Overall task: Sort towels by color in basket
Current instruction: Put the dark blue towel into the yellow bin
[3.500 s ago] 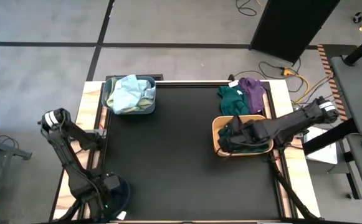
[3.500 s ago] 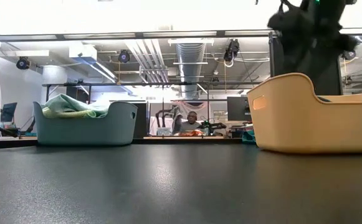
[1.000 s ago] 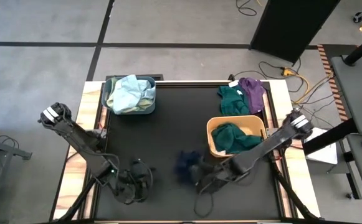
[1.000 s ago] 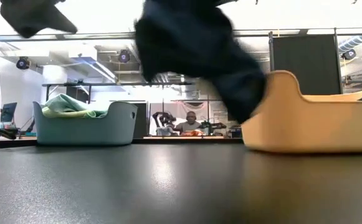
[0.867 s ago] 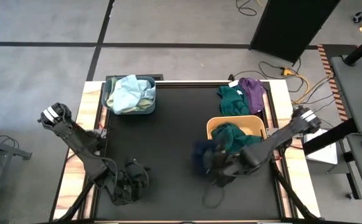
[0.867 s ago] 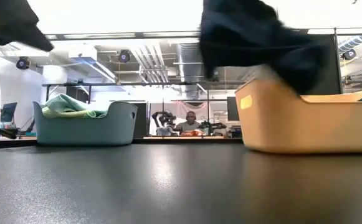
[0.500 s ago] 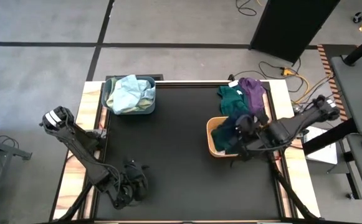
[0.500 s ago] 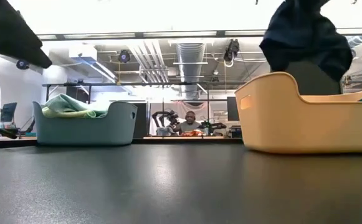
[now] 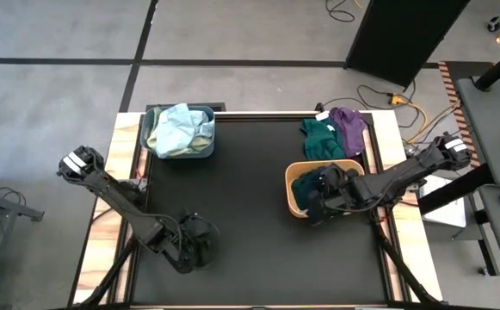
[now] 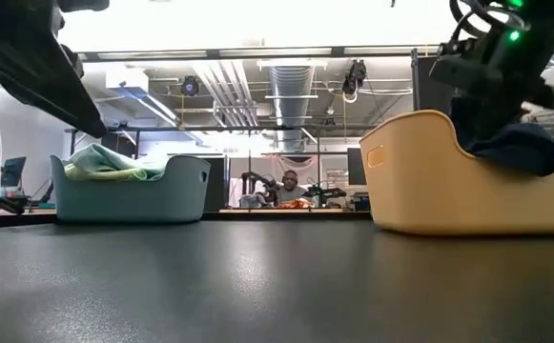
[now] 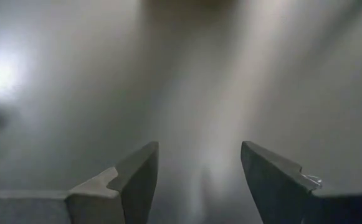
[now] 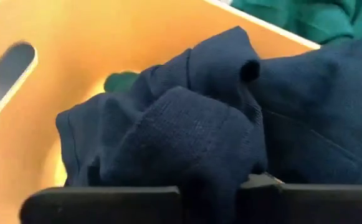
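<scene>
the right gripper point(image 9: 318, 200) sits over the near-left part of the tan oval plastic basket point(image 9: 293, 205) on the table's right side, its fingers clamped on a crumpled navy cloth towel point(image 12: 193, 124) that lies inside the basket against its orange-looking wall. a dark teal-green towel point(image 9: 305, 183) shows in the same basket beside it. behind the basket, near the far right edge of the black table point(image 9: 241, 172), another dark teal-green towel point(image 9: 321, 136) and a purple towel point(image 9: 349, 127) lie side by side, touching. the grey-blue plastic basket point(image 9: 152, 146) at the far left holds light blue towels point(image 9: 179, 127) and pale green towels point(image 10: 100, 160). the left gripper point(image 11: 198, 171) hangs over bare tabletop near the front, fingers spread wide with nothing between them.
</scene>
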